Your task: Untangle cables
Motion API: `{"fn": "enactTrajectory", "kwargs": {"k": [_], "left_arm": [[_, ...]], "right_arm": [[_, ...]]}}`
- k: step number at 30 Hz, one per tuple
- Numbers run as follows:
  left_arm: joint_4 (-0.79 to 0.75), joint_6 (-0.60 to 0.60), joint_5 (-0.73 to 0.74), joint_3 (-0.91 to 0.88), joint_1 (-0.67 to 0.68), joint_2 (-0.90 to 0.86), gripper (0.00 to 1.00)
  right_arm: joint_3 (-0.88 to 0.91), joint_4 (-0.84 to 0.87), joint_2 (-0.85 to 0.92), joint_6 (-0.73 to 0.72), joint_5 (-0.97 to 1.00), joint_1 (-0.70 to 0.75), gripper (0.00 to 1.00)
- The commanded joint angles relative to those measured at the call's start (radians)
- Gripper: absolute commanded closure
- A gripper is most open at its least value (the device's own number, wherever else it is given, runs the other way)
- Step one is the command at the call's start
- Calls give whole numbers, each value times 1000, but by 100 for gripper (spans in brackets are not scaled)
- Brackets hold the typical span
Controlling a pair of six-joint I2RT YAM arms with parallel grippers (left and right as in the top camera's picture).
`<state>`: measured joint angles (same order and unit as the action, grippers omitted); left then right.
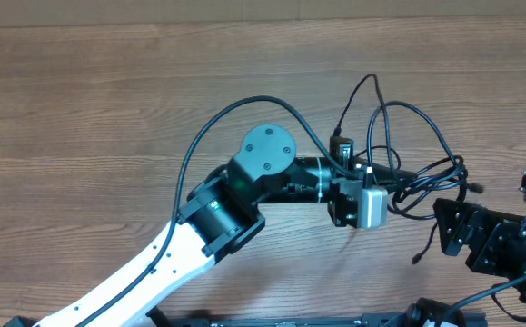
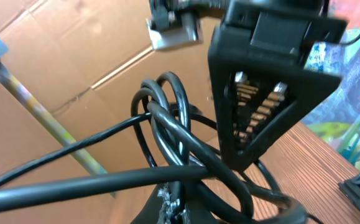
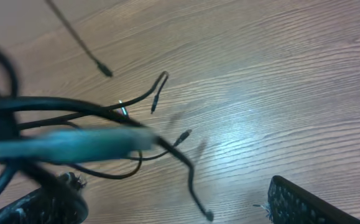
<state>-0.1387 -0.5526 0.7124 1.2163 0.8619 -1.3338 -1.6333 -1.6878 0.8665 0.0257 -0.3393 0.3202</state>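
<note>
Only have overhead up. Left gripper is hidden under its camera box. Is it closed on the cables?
Observer: Yes. The left wrist view shows the left gripper shut, with the cables bunched right at its fingers and loops standing up in front of the lens.
Operator: Right gripper got anything?
Observer: No. The right wrist view shows the right gripper open, jaws wide apart. Cords hang in front of it, ungripped.
Operator: Loose ends lying on the table?
Observer: Not the ones in the right wrist view. Several plug ends dangle free, with faint shadows on the table beside them.
</note>
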Motion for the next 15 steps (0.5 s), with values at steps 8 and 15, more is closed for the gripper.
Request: {"fn": "enactTrajectory", "kwargs": {"k": [8,15], "left_arm": [[90,18,-154,4,-6,127,96],[145,18,-289,4,-6,180,96]], "right_arm": [[39,-5,-3,5,56,1,5],[63,-4,-3,-1,85,1,5]]}}
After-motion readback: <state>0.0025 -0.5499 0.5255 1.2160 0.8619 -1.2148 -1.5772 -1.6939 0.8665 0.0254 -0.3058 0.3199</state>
